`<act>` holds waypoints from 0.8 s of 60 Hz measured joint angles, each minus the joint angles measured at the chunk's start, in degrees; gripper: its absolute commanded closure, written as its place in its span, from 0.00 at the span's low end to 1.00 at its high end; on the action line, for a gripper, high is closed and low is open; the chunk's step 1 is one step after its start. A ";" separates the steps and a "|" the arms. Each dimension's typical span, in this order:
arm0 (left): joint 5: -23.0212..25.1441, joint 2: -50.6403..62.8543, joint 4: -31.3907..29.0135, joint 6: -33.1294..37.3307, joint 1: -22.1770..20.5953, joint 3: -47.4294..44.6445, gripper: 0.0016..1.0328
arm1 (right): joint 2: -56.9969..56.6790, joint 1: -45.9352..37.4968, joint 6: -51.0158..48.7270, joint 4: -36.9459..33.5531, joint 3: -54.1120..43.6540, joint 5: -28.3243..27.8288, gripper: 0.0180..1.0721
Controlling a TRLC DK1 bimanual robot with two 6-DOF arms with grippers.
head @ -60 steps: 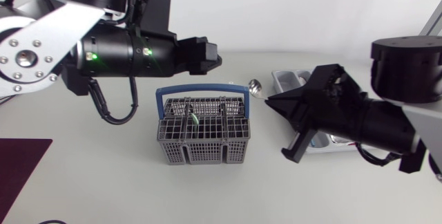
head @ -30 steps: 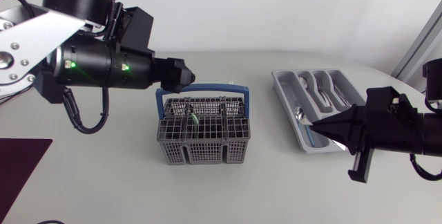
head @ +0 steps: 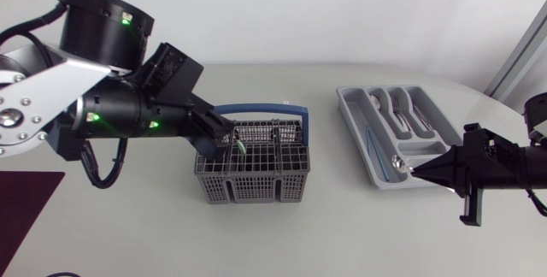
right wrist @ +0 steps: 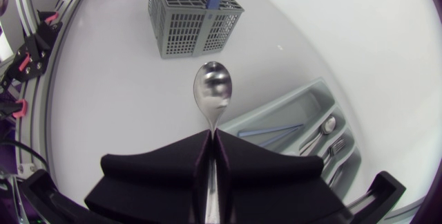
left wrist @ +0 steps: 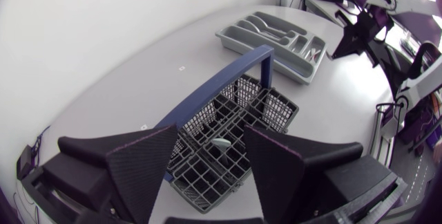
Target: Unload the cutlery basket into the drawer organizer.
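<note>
The grey cutlery basket with a blue handle stands mid-table. My left gripper hangs open over its left side. In the left wrist view its fingers stand wide apart above the basket, where one pale green utensil shows. The grey drawer organizer lies at the right with several pieces of cutlery in it. My right gripper is shut on a spoon, whose bowl is over the organizer's near end. The right wrist view shows the spoon sticking out ahead of the shut gripper.
A dark maroon mat lies at the table's front left corner. A green-tipped piece stands in the basket. The basket and the organizer are well apart, with bare table between them.
My right arm has carried the spoon from beside the basket rightward to the organizer's near end. My left gripper has swung down over the basket's left side, and its fingers have spread a little.
</note>
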 measured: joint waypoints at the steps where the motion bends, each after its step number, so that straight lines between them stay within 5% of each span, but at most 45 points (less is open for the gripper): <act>1: 0.24 0.33 0.00 0.52 0.00 0.02 0.26 | 0.68 -0.48 -0.79 0.02 0.39 0.00 0.94; 16: 4.09 4.52 0.48 10.78 -0.04 0.22 0.26 | 13.70 -6.51 -11.96 0.02 9.86 1.01 0.94; 31: 5.27 5.95 -1.70 20.83 -1.01 1.29 0.26 | 25.77 -7.80 -18.27 2.25 16.31 8.17 0.94; 48: 12.09 8.74 -5.35 33.07 -0.33 2.71 0.19 | 31.26 -7.76 -21.70 11.10 16.52 15.78 0.80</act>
